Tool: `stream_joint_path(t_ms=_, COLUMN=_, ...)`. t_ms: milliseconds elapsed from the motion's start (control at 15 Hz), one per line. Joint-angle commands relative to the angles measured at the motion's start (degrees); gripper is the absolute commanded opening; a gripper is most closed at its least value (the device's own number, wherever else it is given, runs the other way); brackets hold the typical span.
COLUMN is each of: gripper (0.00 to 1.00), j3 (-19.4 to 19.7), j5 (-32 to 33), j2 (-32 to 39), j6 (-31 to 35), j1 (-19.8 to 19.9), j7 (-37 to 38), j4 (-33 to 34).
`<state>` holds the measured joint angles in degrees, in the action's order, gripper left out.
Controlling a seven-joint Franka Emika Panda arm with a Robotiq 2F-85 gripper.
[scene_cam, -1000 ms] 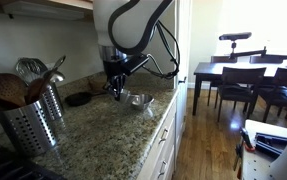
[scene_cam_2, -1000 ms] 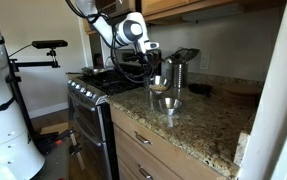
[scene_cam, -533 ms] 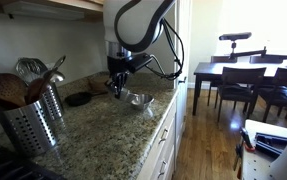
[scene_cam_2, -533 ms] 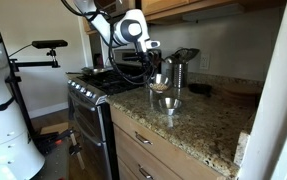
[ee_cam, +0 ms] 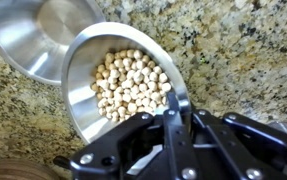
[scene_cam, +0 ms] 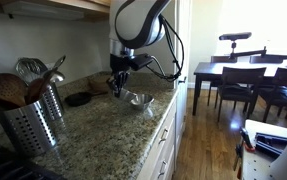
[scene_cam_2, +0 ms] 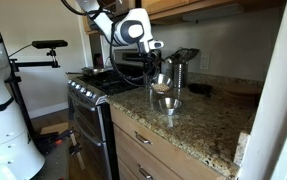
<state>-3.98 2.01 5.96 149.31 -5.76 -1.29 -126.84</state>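
Note:
In the wrist view my gripper is shut on the near rim of a small steel bowl filled with pale round beans. The bowl is tilted and held above the speckled granite counter. An empty steel bowl lies on the counter just past it, at the upper left. In both exterior views the gripper hangs over the counter with the held bowl under it. The empty bowl sits on the counter right beside it.
A perforated steel holder with wooden spoons and utensils stands on the counter. A dark round item lies by the wall. A steel canister stands behind the bowls, a stove adjoins the counter, and a dining table with chairs stands beyond.
The gripper has turned a little with the bean bowl still in its grip. The empty bowl has not moved.

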Motion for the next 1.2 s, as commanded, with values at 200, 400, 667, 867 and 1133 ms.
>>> stream_joint_path(t_ms=200, gripper=0.07, j3=-1.03, j5=-10.4, j2=-2.48, j6=5.88, j1=2.54, j7=-11.0, j4=-3.71)
stream_joint_path(t_ms=400, gripper=0.07, j3=-1.49, j5=-15.84, j2=-2.7, j6=7.39, j1=3.21, j7=-15.89, j4=-4.5)
stream_joint_path(t_ms=667, gripper=0.07, j3=-1.94, j5=-21.87, j2=-2.93, j6=8.34, j1=3.9, j7=-21.33, j4=-5.43)
stream_joint_path(t_ms=867, gripper=0.07, j3=-2.42, j5=-26.89, j2=-3.03, j6=8.78, j1=4.54, j7=-26.21, j4=-5.62)
stream_joint_path(t_ms=1133, gripper=0.07, j3=-2.67, j5=-32.56, j2=-3.29, j6=8.81, j1=5.53, j7=-31.89, j4=-5.76)
